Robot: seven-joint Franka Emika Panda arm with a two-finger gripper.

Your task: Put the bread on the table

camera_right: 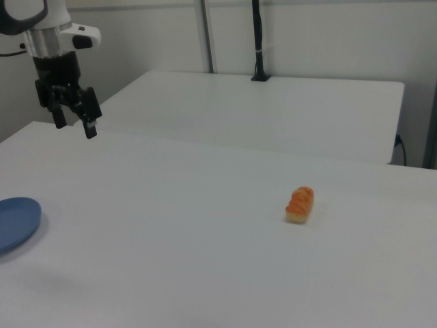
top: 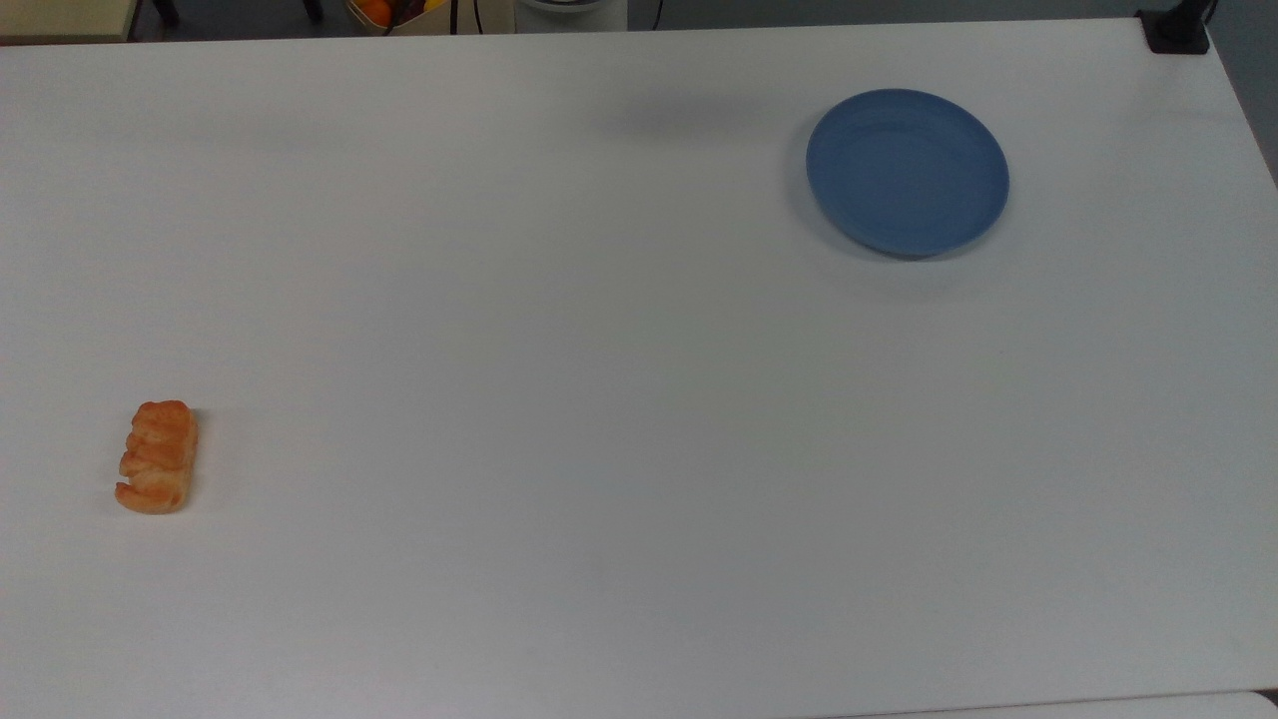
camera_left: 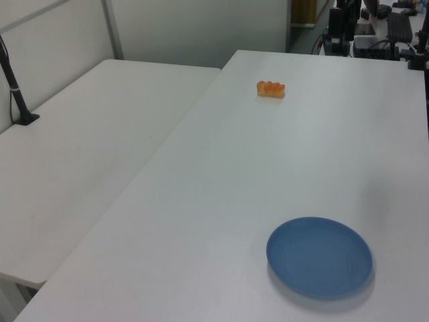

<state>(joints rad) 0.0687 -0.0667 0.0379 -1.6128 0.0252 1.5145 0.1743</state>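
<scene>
Pincer [camera_right: 73, 125] hangs spread, holding nothing — bread [camera_right: 300, 204] lies well apart on the table [camera_right: 205, 260].

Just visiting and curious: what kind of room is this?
Probably a robotics lab: a robot arm's gripper hangs above a plain white table that carries a piece of bread and a blue plate.
</scene>
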